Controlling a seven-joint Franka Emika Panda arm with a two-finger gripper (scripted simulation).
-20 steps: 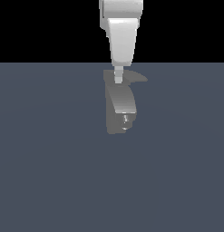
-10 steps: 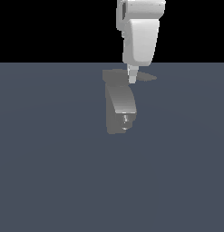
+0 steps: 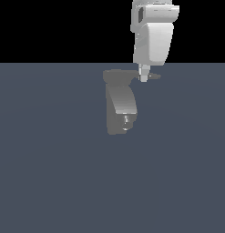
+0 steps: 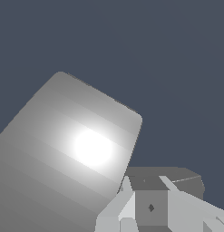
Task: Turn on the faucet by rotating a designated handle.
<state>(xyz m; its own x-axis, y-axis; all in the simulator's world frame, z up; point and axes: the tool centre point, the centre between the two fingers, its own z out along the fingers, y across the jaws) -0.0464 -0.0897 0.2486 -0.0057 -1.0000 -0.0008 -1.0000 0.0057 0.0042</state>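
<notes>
The faucet (image 3: pixel 120 105) stands a little above the middle of the dark grey-blue floor (image 3: pixel 50 173) in the exterior view, its chunky spout curving down toward six o'clock and ending in a small lighter nozzle (image 3: pixel 126 120). From the flat top cap the handle (image 3: pixel 150 77) sticks out toward three o'clock, thin and tapering to a point. The white arm (image 3: pixel 152 36) comes straight down from twelve o'clock, and the gripper (image 3: pixel 144 75) sits right at the handle, at or just beside it near the cap. The fingertips look close together, but whether they pinch the lever I cannot tell. In the wrist view the spout (image 4: pixel 68 154) fills the lower left as a broad pale slab with a bright highlight, and two pale fingers (image 4: pixel 120 204) flank a dark grey block (image 4: pixel 152 195)
</notes>
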